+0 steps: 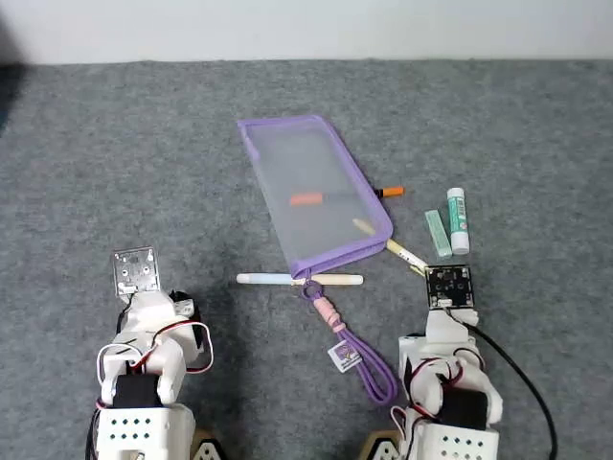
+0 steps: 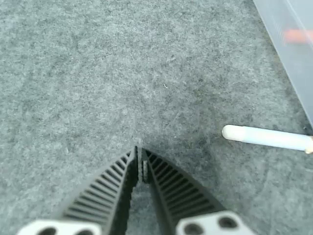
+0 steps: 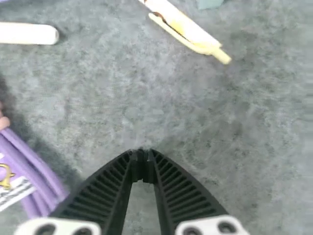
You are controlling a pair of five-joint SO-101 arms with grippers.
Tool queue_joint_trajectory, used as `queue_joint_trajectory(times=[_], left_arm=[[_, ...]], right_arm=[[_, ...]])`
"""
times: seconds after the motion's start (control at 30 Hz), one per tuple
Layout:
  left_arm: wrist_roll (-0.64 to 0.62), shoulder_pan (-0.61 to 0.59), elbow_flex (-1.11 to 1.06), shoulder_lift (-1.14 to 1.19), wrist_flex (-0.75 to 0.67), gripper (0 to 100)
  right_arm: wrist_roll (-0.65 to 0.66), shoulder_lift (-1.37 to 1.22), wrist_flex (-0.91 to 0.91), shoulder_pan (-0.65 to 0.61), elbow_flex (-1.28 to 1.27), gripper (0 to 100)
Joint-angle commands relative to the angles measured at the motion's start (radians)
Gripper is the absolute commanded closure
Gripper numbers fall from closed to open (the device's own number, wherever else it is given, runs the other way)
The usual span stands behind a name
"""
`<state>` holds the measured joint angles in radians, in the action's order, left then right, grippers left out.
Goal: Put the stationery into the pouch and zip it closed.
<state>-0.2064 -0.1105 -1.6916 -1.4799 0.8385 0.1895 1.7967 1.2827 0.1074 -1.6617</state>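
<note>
One soft, see-through purple pouch (image 1: 311, 196) lies flat and tilted in the middle of the fuzzy grey mat (image 1: 115, 144). An orange pen (image 1: 388, 192) shows through it, and its tip pokes out the side. A thin yellow pen (image 1: 402, 253) sticks out near the lower corner. A long white pen (image 1: 300, 279) lies just below that corner, by the purple cord (image 1: 369, 369) that loops away with a small tag (image 1: 345, 356). A round glue stick (image 1: 459, 220) and a flat green bar (image 1: 438, 233) sit side by side, right of the pouch. The left gripper (image 2: 141, 159) has its ridged black jaws pressed together over bare mat, holding nothing. The right gripper (image 3: 143, 161) is closed the same way, near the yellow pen.
</note>
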Motion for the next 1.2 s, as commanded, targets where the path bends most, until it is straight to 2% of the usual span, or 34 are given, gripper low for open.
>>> queue_joint_trajectory(times=[0.0, 0.1, 0.27, 0.57, 0.67, 0.73, 0.83, 1.17], left_arm=[[0.005, -0.003, 0.015, -0.012, -0.021, 99], [0.005, -0.003, 0.015, -0.012, -0.021, 99], [0.005, -0.003, 0.015, -0.012, -0.021, 99], [0.005, -0.003, 0.015, -0.012, -0.021, 99], [0.005, -0.003, 0.015, -0.012, -0.021, 99], [0.005, -0.003, 0.015, -0.012, -0.021, 99], [0.005, -0.003, 0.015, -0.012, -0.021, 99], [0.005, -0.003, 0.015, -0.012, -0.021, 99]], right_arm=[[0.072, 0.01, -0.065, 0.018, 0.078, 99.0], [0.074, 0.004, -0.065, -0.005, 0.195, 99.0], [0.074, -0.061, 0.008, -0.174, 0.341, 99.0], [0.072, -0.533, -0.001, -0.414, 0.543, 99.0], [0.103, -0.68, -0.042, -0.44, 0.588, 98.0], [0.161, -0.766, -0.045, -0.46, 0.628, 94.4], [0.175, -0.886, -0.047, -0.475, 0.697, 91.0], [0.222, -1.313, -0.038, -0.57, 0.97, 91.2]])
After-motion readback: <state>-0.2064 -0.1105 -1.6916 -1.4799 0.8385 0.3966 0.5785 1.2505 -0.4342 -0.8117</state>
